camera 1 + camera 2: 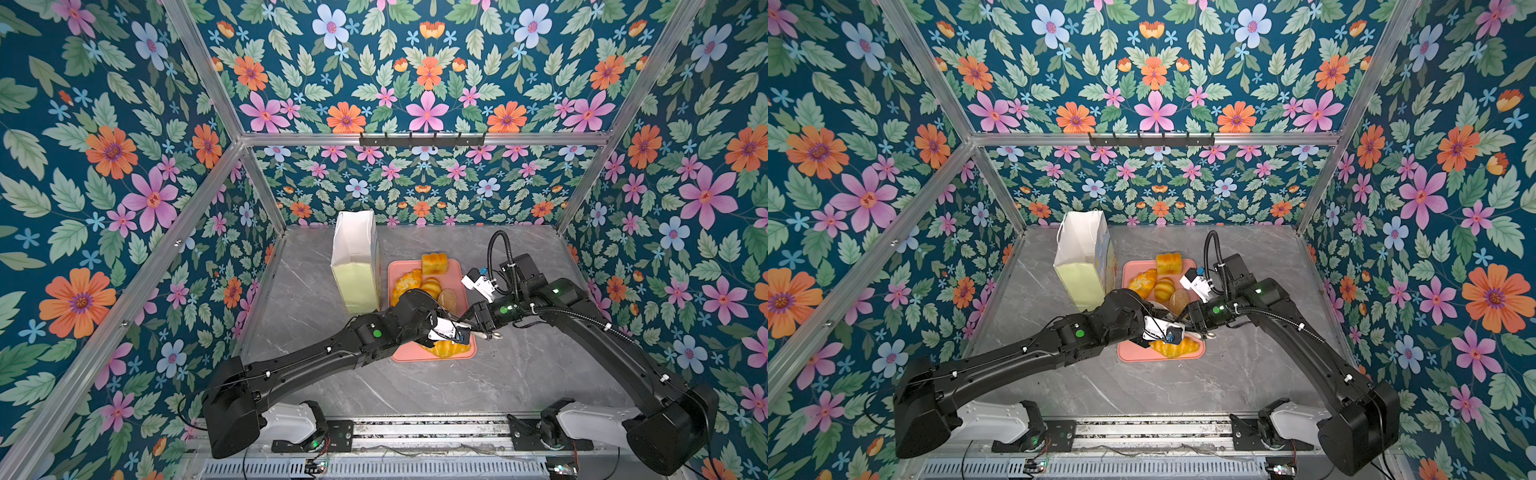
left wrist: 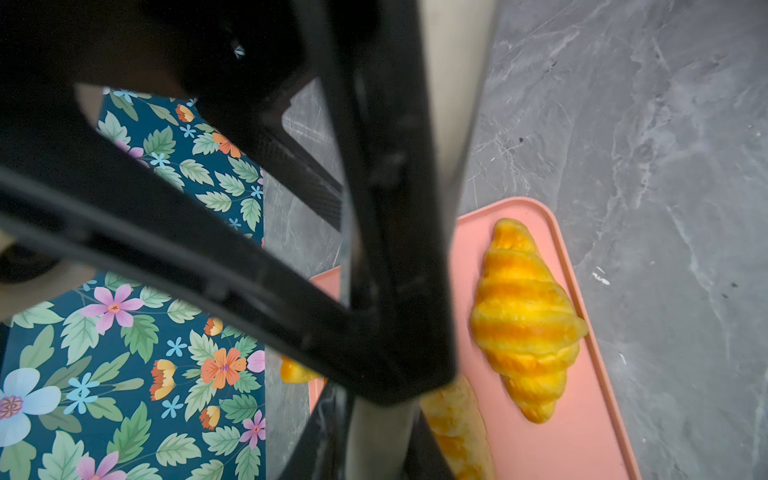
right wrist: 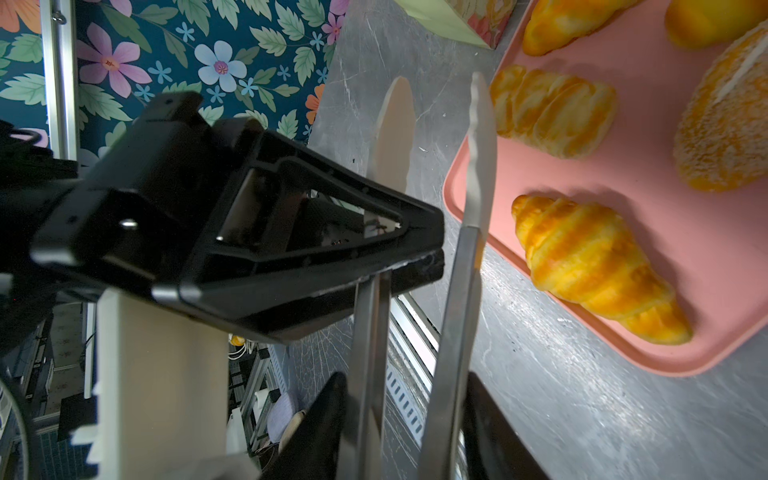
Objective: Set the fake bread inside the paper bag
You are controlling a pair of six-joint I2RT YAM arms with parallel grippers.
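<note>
Floral wallpaper (image 1: 124,166) is boxing in the grey marble counter (image 1: 415,386). In both top views I am seeing the tall pale yellow-green paper bag (image 1: 357,278) standing upright just beside the flat pink tray (image 1: 405,353). The golden-orange fake bread (image 1: 434,263) is lying on that tray, with the croissant (image 1: 449,349) at its near end, where both arms are meeting.

Through the left wrist camera, my left tool (image 2: 399,374) is showing dark fingers drawn narrow above the tray, next to the croissant. What they are pinching I cannot tell here.

Through the right wrist camera, that left tool is clamping one arm of the steel tongs with cream tips (image 3: 459,291). My right tool (image 3: 407,428) is holding both tong arms between its fingers, and the tips are spreading apart beside the tray's edge.
</note>
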